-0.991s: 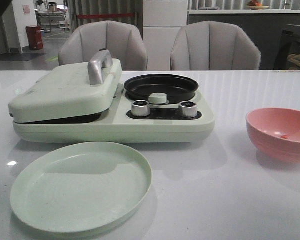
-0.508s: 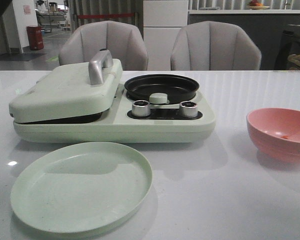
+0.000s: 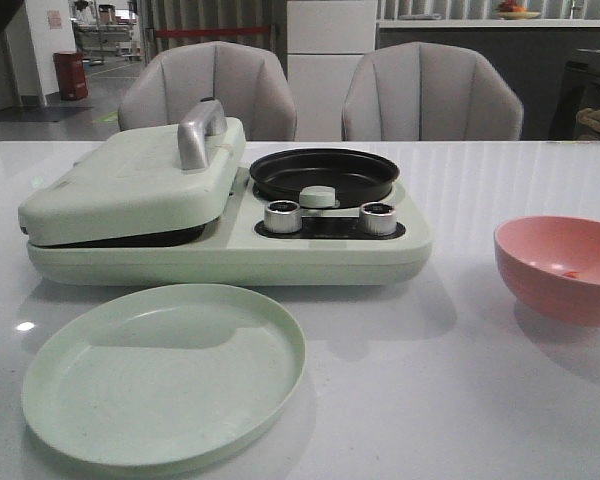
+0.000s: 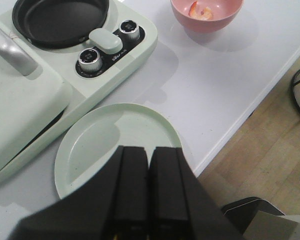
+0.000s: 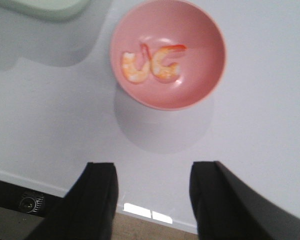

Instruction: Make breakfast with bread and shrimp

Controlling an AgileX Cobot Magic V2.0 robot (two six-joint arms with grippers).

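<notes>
Two shrimp lie side by side, touching, at the bottom of the pink bowl, which sits on the white table to the robot's right of the breakfast maker. No bread shows in any view (could be under the closed lid, can't tell). Change over the last second: almost none on the table, but the right gripper has moved lower and sideways and is still moving. In the front view the whole scene creeps very slightly toward the right of the picture, bowl and knobs alike, which reads as camera or base wobble, not an object move. Nothing on the table is displaced, and only a dark blur of the left arm shows at the top left corner of the front view. Right gripper hangs above the table edge short of the bowl, fingers spread wide, holding nothing. Left gripper hangs over the near rim of the green plate, fingers nearly closed, a narrow gap between them. The round black pan has nothing in it, and the plate is bare too. My read: task is at or near its start, nothing cooked or plated yet. Right arm is the one lined up for the shrimp; likely next is a descent into the bowl. Risk: curved bowl wall plus small slippery pieces, and the two touch, so a pinch may drag both.
</notes>
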